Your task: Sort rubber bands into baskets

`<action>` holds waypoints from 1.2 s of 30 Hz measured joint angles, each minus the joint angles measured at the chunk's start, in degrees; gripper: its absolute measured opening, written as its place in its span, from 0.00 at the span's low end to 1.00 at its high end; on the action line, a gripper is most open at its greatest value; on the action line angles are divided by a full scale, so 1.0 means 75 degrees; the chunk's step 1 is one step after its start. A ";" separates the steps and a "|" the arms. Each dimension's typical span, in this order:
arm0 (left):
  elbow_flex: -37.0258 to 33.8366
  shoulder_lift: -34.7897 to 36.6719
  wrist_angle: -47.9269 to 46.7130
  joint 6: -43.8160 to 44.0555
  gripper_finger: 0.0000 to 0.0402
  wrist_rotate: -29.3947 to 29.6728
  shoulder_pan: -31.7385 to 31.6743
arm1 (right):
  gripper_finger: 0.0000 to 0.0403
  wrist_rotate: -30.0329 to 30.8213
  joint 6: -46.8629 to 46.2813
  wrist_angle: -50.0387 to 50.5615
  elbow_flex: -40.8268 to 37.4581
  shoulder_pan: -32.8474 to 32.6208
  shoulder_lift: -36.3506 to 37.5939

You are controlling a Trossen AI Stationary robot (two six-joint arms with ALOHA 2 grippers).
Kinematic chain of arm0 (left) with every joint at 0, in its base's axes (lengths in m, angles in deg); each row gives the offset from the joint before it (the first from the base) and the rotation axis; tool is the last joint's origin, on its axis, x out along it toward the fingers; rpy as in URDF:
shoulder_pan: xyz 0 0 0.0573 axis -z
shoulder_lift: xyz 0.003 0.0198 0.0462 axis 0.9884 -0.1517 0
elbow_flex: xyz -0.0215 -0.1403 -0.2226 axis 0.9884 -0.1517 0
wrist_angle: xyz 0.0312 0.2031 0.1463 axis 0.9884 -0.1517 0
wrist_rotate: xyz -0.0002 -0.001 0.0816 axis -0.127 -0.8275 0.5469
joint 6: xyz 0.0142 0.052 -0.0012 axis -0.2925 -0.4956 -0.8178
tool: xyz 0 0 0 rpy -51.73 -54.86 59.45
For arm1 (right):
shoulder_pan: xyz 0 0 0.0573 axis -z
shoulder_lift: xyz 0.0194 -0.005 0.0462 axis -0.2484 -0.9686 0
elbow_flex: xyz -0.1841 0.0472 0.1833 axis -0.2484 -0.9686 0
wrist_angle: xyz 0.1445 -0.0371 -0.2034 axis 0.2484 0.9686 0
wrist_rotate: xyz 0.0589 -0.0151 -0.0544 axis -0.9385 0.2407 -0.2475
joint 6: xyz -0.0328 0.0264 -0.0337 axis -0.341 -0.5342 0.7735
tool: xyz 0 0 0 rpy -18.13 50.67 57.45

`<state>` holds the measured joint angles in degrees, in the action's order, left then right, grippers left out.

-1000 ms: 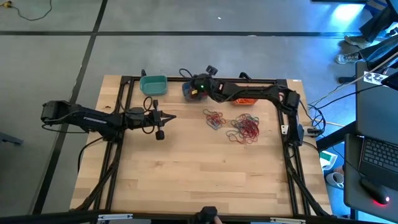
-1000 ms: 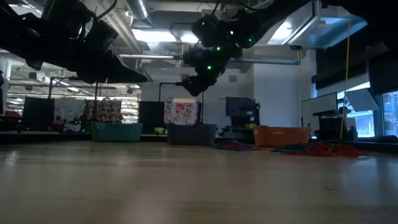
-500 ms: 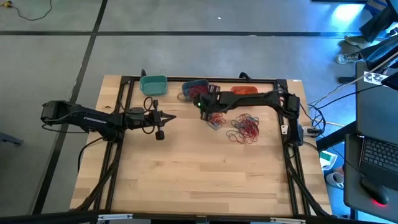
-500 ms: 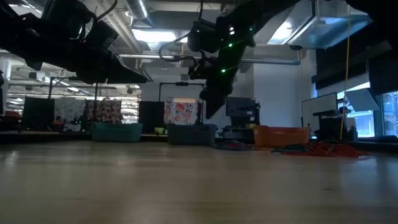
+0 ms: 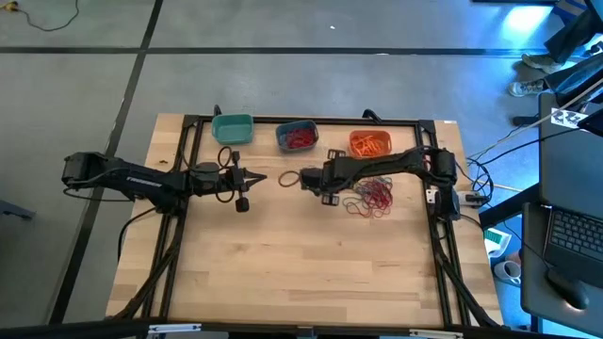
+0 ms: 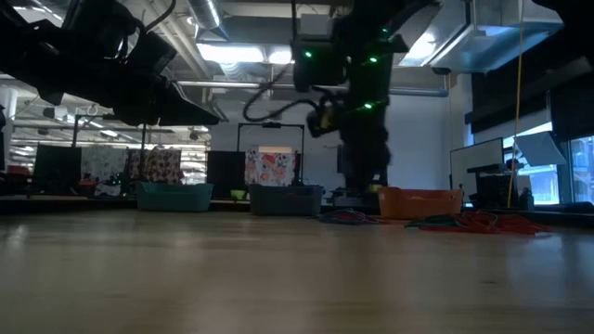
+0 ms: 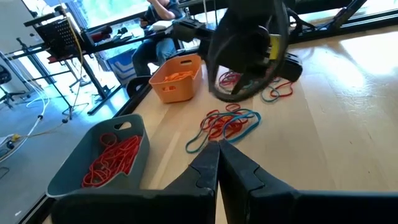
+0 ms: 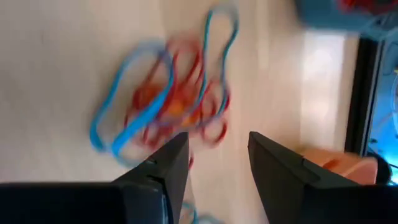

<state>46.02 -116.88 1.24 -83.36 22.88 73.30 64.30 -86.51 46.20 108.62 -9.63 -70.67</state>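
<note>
Three baskets stand along the table's far edge: teal [image 5: 232,127], slate blue [image 5: 297,136] with red rubber bands in it, and orange [image 5: 370,143] with orange ones. A small pile of blue and red rubber bands [image 8: 168,102] lies on the wood in front of them. A larger, mostly red pile [image 5: 374,196] lies to its right. My right gripper [image 8: 214,155] hangs open over the small pile, slanting down, with no band between its fingers. My left gripper [image 7: 217,158] is shut and empty, left of the piles, pointing toward them.
A black frame [image 5: 188,151] runs along the table's left, far and right edges. Bare wood [image 5: 301,264] takes up the near half of the table. Cables and desks with a laptop stand off the right side.
My right gripper has swung from over the slate blue basket toward the table's near edge, sinking and tipping steeply downward, until it hangs over the small pile. The slate blue basket, which the gripper covered before, now shows with its red bands.
</note>
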 joint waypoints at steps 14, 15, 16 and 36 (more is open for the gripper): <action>0.0000 -0.0002 0.0018 -0.0015 0.01 0.0001 0.0001 | 0.35 -0.0452 -0.0195 -0.1921 -0.2402 0.0207 0.1141; 0.0000 -0.0002 0.0023 -0.0011 0.01 0.0001 -0.0002 | 0.34 -0.0647 -0.0199 -0.2229 -0.2531 0.0288 0.1241; 0.0000 -0.0003 0.0022 -0.0009 0.01 0.0003 0.0001 | 0.34 -0.0880 -0.0227 -0.2489 -0.2653 0.0380 0.1305; 0.0000 0.0000 0.0039 0.0000 0.01 0.0038 -0.0008 | 0.14 -0.1073 -0.0973 -0.4609 -0.3945 0.0995 0.1287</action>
<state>46.02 -116.88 1.53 -83.36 23.17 73.24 56.25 -93.81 11.63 79.04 -2.16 -61.01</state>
